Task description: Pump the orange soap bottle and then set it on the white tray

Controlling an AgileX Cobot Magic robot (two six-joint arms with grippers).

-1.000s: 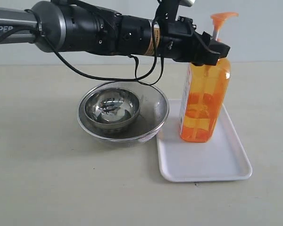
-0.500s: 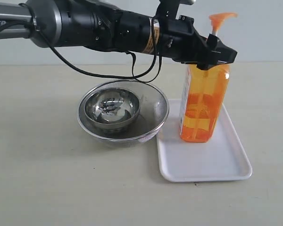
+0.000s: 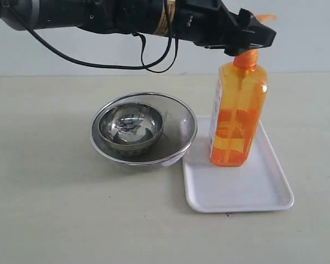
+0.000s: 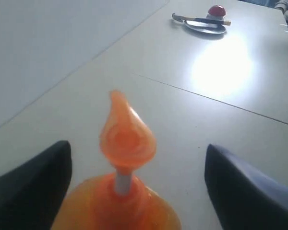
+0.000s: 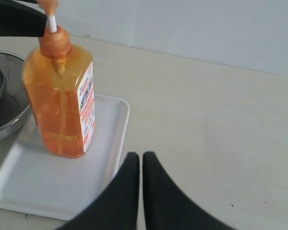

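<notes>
The bottle (image 3: 237, 118) stood upright on the tray (image 3: 247, 195), about midway between its two long edges. Its label was turned toward the bowls in the exterior view. The tray lay flat on the bench (image 3: 49, 209), right of middle, with one long edge just beside the larger bowl (image 3: 179, 148); whether the two touched could not be told. A smaller bowl (image 3: 131, 125) sat inside the larger one.

The left gripper (image 3: 257, 37) reached in from the left, above the bowls, and hung at the height of the pump head (image 4: 127, 136). Its jaws stood apart, one dark finger (image 4: 31, 189) on each side of the head. In the left wrist view there was clear bench between each finger and the orange plastic, so nothing was clamped. In the exterior view the gripper hid most of the head; only the nozzle tip showed past it, and the orange collar showed below it.

The right gripper (image 5: 140, 160) appeared only in its own wrist view. Its fingers were pressed together with nothing between them. It hovered over bare bench beside the tray's long edge away from the bowls, well apart from the bottle.

Near a far edge of the bench, the left wrist view showed a small plate (image 4: 205, 27) with a red thing (image 4: 217, 9) by it.
</notes>
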